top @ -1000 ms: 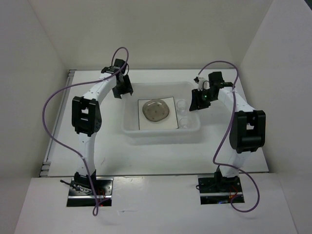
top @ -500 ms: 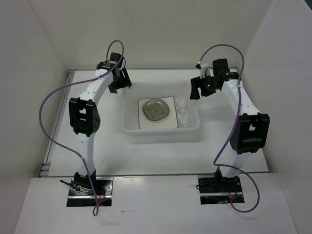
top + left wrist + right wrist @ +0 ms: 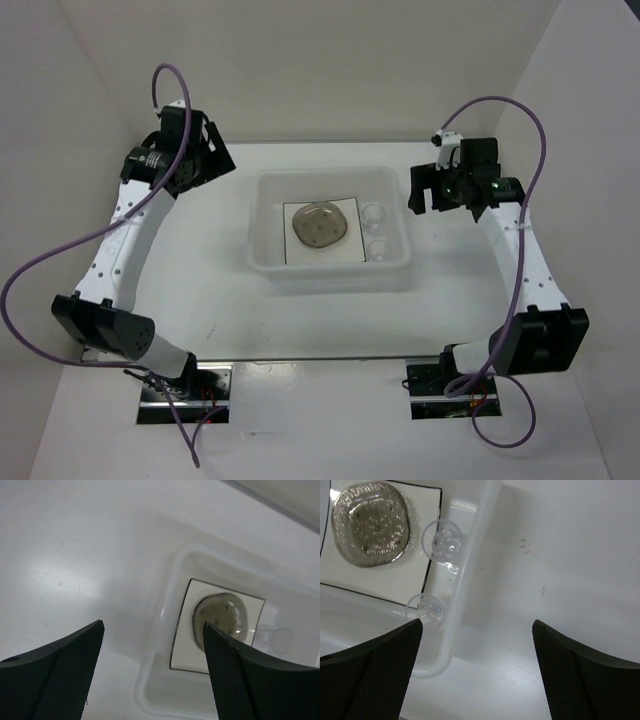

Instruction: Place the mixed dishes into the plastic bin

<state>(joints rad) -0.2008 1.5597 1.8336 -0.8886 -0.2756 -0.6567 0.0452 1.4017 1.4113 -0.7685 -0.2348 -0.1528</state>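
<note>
Beyond the spread fingers of your left gripper [image 3: 152, 626] sits the plastic bin [image 3: 330, 272], with its near corner between the two fingertips. Flat on the bin's floor lies the square plate [image 3: 380, 582] with a greyish dish [image 3: 370, 522] centred on it. Two clear cups [image 3: 442, 540] stand between the plate's edge and the bin wall. Your right gripper [image 3: 476, 622] hangs outside that wall with its fingers wide apart, and the cups are just past its left finger. Both grippers hover over the white table [image 3: 330, 320], and purple cables [image 3: 495, 99] loop off each arm.
</note>
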